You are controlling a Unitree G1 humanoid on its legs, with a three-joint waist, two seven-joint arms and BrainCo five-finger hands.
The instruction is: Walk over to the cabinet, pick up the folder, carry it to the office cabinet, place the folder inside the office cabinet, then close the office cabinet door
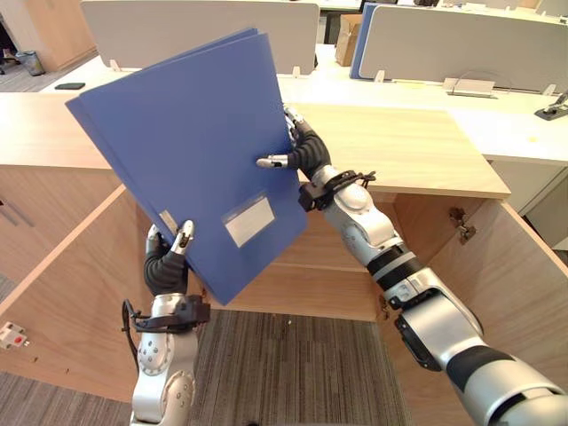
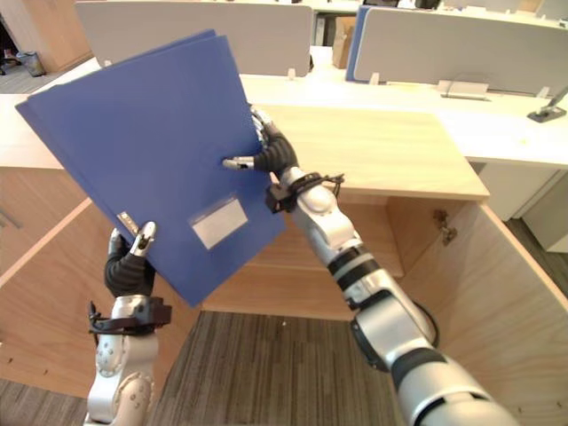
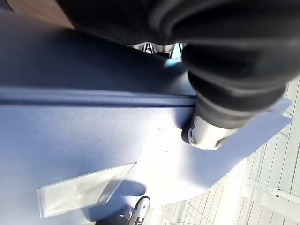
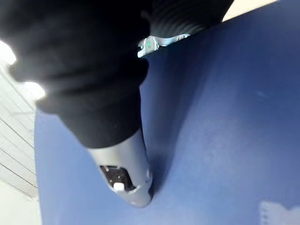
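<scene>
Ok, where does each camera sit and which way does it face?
Left eye view: on the head, looking down at the flat blue folder before the open light wooden cabinet; both arms show, left hand pinching the folder, right hand open at its edge.
Right eye view: same head, slightly offset, same scene, same arms.
Left wrist view: on the left wrist, facing the folder's face up close; dark cover and thumb show.
Right wrist view: on the right wrist, likewise; cover and thumb.
Shared: all four see the folder.

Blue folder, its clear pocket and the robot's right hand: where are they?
blue folder [image 1: 186, 133], left eye view, middle of its front cover.
clear pocket [image 1: 249, 220], left eye view, its pale middle.
right hand [image 1: 307, 150], left eye view, its dark ribbed back.
</scene>
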